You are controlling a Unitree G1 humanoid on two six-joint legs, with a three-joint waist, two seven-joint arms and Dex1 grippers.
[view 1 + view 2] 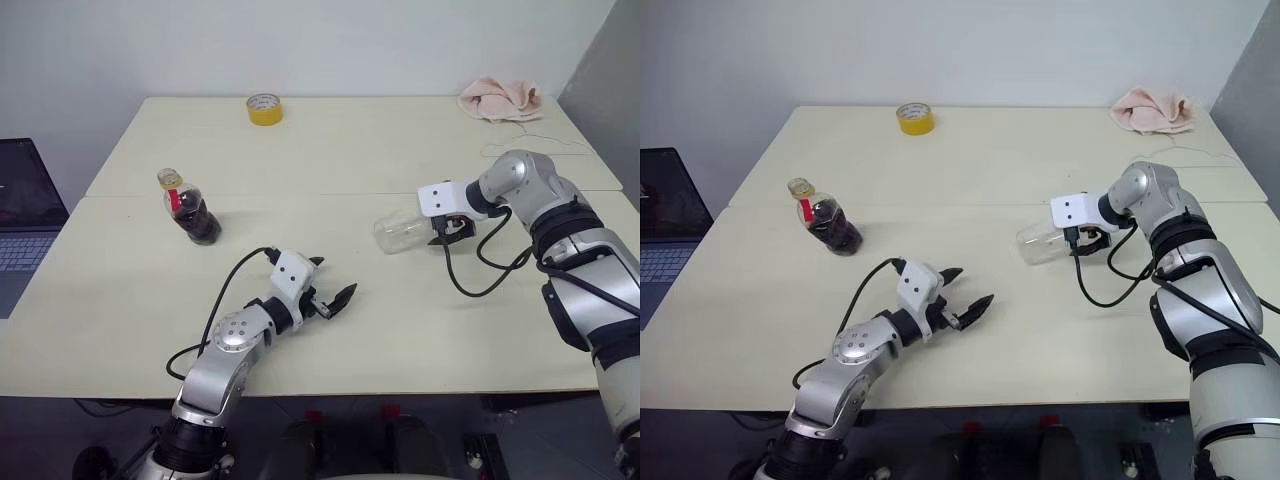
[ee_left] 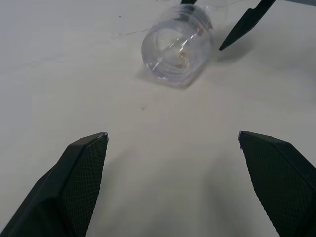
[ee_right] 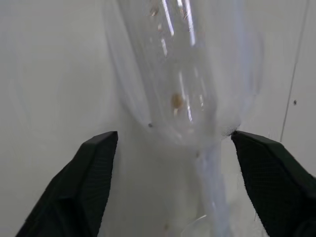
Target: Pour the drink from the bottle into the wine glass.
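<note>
Room: plain white wall behind, a laptop (image 1: pixel 22 215) off the table's left edge.

Surface: pale cream table (image 1: pixel 330 150), two tops butted with a seam across. Far side carries a yellow tape roll (image 1: pixel 264 108) and a crumpled pink cloth (image 1: pixel 499 98), both well apart from the work.

Wine glass (image 1: pixel 402 231): lying on its side right of centre, long axis roughly left-right, bowl mouth facing the left arm, stem running under the right gripper (image 1: pixel 447 229). Empty.

Right gripper: spread, fingers either side of the glass where bowl meets stem, not yet pinching. Clearly the nearer arm; glass likely needs standing up first.

Bottle (image 1: pixel 189 210): upright, far left, uncapped, dark drink (image 1: pixel 200 224) inside.

Left gripper (image 1: pixel 332 284): spread, holding nothing, low over bare table between bottle and glass.
</note>
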